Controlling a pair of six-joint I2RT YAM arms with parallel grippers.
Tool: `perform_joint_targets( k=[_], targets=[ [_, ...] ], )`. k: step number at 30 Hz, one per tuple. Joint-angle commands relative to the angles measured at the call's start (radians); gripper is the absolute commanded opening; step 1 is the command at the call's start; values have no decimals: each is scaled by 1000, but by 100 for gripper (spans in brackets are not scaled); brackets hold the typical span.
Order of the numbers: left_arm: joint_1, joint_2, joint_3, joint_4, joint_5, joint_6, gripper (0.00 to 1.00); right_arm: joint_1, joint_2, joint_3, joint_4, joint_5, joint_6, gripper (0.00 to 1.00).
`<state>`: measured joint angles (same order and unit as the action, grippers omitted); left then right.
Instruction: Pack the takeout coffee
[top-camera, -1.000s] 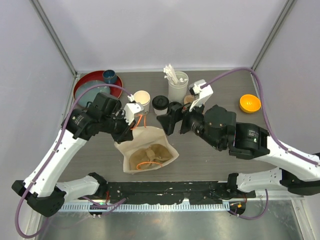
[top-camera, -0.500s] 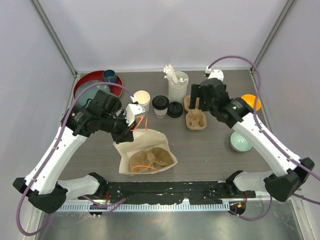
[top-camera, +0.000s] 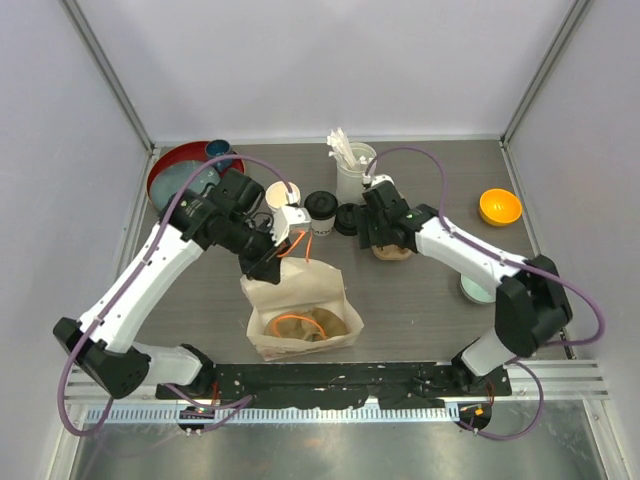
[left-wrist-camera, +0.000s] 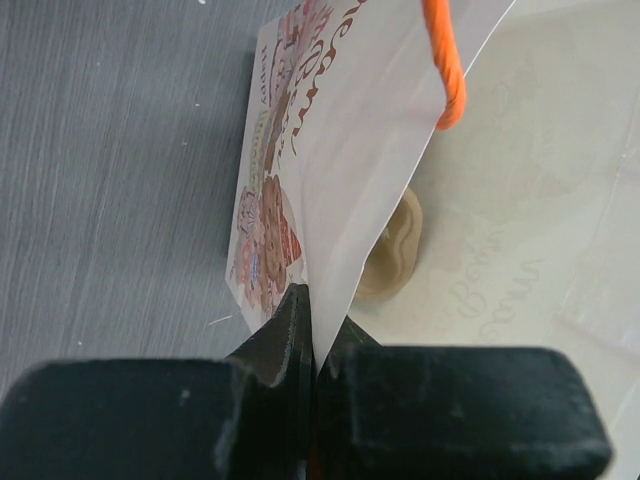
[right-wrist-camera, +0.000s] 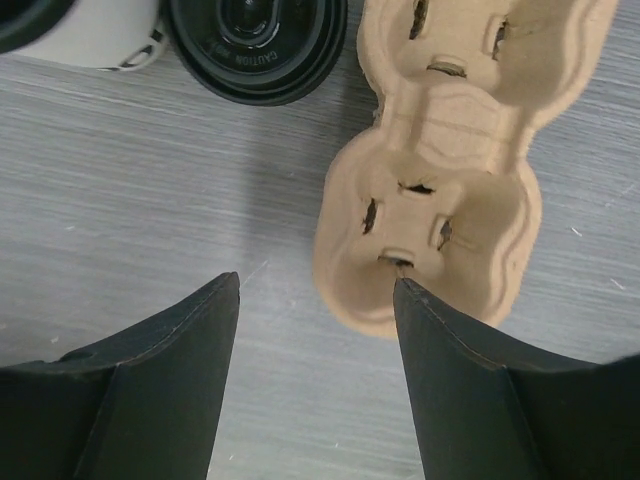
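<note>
Two takeout coffee cups stand at the back: an open white cup (top-camera: 283, 194) and a cup with a black lid (top-camera: 321, 208), whose side (right-wrist-camera: 100, 35) also shows in the right wrist view. A loose black lid (top-camera: 348, 216) (right-wrist-camera: 258, 38) lies beside them. My left gripper (top-camera: 273, 260) (left-wrist-camera: 312, 300) is shut on the top edge of the white paper bag (top-camera: 300, 315) (left-wrist-camera: 340, 150), which stands open. My right gripper (top-camera: 379, 232) (right-wrist-camera: 315, 285) hangs open low over the near end of the tan cup carrier (top-camera: 392, 250) (right-wrist-camera: 460, 150), one fingertip at its rim.
A white cylinder of sticks (top-camera: 352, 170) stands behind the lids. A red tray (top-camera: 170, 165) with a blue bowl (top-camera: 220, 151) sits back left. An orange bowl (top-camera: 498, 207) and a pale green bowl (top-camera: 468, 291) are on the right. Something tan (left-wrist-camera: 395, 255) lies inside the bag.
My right arm has come down to the cup carrier, and its jaws have narrowed a little. My left gripper has shifted right, pulling the bag more upright.
</note>
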<state>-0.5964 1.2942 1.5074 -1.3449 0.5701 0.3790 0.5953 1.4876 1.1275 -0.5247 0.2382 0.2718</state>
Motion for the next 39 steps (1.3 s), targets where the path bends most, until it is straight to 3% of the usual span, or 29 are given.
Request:
perform_joint_targets(
  k=[1,7,14,24,27,31,39],
  targets=[
    [-3,37,66,-19,-39,29,0,1,108,52,72,46,-80,68],
    [-5,94,117,15,-38,80,0,-3,249,66,97,93,-103,58],
    [-3,143,148,58,-1,121,0,-69,218,5,94,122,-102,32],
    [-5,243,220,112,11,115,0,-258,174,-34,97,99,-169,20],
    [-5,257,220,119,10,120,0,-307,166,-34,121,73,-203,22],
    [-5,275,227,125,37,141,0,-308,174,-6,109,104,-226,40],
    [-6,298,225,73,17,164,0,-307,136,46,46,102,-227,61]
  ],
)
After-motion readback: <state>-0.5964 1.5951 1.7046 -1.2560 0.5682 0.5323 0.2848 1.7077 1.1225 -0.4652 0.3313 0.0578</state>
